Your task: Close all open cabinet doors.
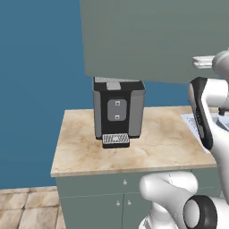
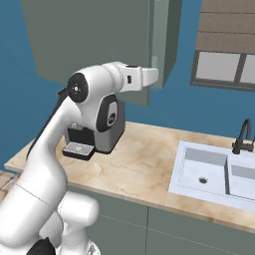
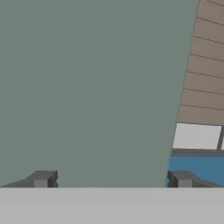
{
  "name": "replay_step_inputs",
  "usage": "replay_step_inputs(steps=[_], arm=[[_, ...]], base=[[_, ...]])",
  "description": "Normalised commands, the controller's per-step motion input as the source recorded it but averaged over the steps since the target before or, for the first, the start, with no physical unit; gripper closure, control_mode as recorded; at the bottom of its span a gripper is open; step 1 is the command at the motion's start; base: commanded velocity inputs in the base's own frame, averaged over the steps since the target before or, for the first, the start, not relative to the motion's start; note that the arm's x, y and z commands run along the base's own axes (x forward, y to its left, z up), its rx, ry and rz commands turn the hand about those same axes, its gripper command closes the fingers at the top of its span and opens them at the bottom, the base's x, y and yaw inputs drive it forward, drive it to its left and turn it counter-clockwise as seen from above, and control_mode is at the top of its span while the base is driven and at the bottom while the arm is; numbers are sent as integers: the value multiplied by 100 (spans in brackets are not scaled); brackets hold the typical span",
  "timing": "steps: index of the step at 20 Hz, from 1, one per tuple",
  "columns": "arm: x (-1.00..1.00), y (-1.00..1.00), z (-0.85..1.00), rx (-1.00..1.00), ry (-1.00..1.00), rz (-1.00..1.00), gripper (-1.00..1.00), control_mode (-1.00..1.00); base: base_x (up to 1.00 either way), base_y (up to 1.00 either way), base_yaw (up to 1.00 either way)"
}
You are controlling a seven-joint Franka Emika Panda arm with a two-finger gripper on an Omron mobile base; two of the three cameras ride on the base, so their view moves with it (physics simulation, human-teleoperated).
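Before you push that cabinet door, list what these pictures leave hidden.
- Cabinet door: hand view, knob outside the frame.
- Cabinet door in the left base view: top cut off by the frame's upper edge.
- Coffee machine: right base view, mostly behind the arm.
- Sink: right edge cut off.

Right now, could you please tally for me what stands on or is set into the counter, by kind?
Coffee machine: 1
Sink: 1
Faucet: 1
Total: 3
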Motion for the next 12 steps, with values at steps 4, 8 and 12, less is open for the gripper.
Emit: replay_step_inputs(steps=[4,8,12], arm=[[67,-4,-2,0,0,1,-100,-100],[69,0,-3,0,0,1,-100,-100],[70,0,-4,0,0,1,-100,-100]], base=[[0,0,0],[0,0,0],[0,0,0]])
